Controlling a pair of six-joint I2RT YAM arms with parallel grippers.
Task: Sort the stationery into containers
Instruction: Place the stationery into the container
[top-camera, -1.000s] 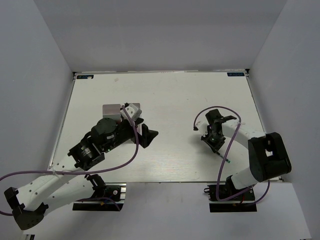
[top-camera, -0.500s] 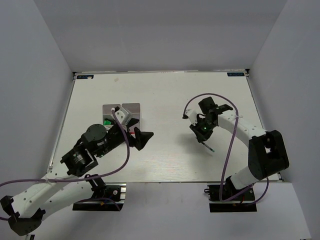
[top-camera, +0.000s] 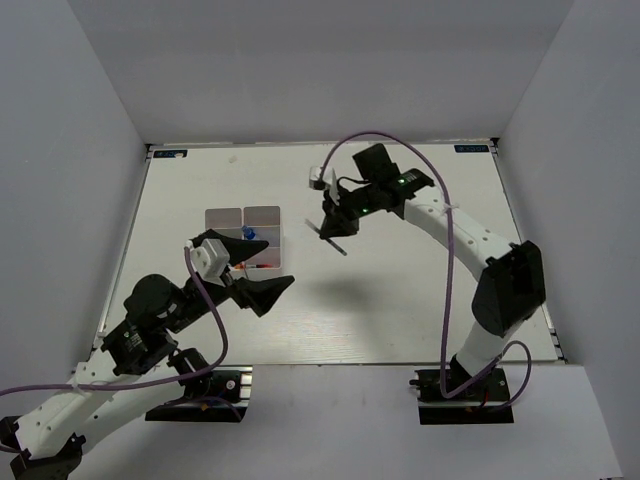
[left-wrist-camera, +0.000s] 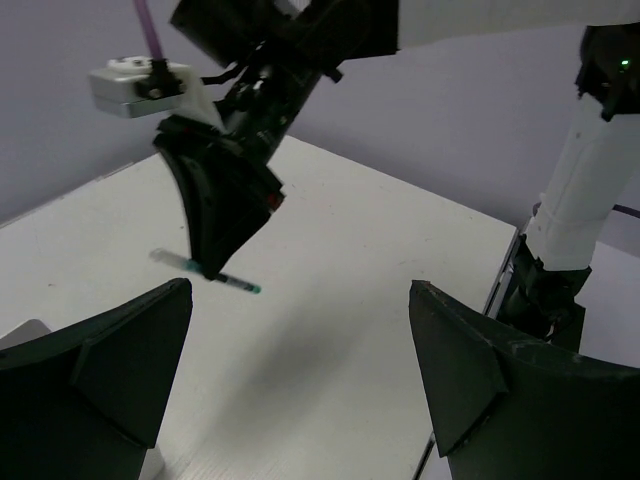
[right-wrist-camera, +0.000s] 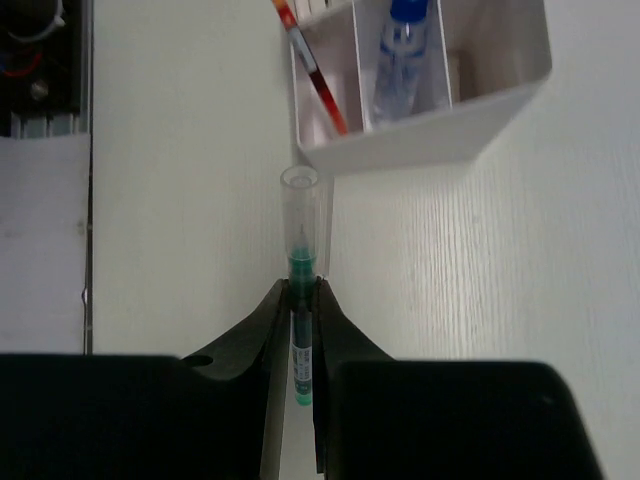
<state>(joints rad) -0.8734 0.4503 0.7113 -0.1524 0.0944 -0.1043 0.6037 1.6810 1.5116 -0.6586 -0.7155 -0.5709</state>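
My right gripper (top-camera: 330, 232) is shut on a thin pen (top-camera: 337, 246) with a green tip and clear cap, held above the table just right of the white divided tray (top-camera: 243, 217). In the right wrist view the fingers (right-wrist-camera: 303, 285) pinch the pen (right-wrist-camera: 301, 225), its capped end pointing at the tray's near wall (right-wrist-camera: 430, 145). The tray holds a red-tipped pen (right-wrist-camera: 315, 75) and a blue-capped clear tube (right-wrist-camera: 400, 55). My left gripper (top-camera: 265, 292) is open and empty, in front of the tray. The left wrist view shows its spread jaws (left-wrist-camera: 300, 290) and the pen (left-wrist-camera: 215, 276).
Grey walls enclose the table on three sides. The right arm's purple cable (top-camera: 440, 190) loops above the table's far right part. The left arm's cable (top-camera: 215, 320) hangs near the front left edge.
My right arm has swung from the front right to the left and farther back, carrying the pen up to the tray. My left gripper has risen a little, staying in front of the tray.
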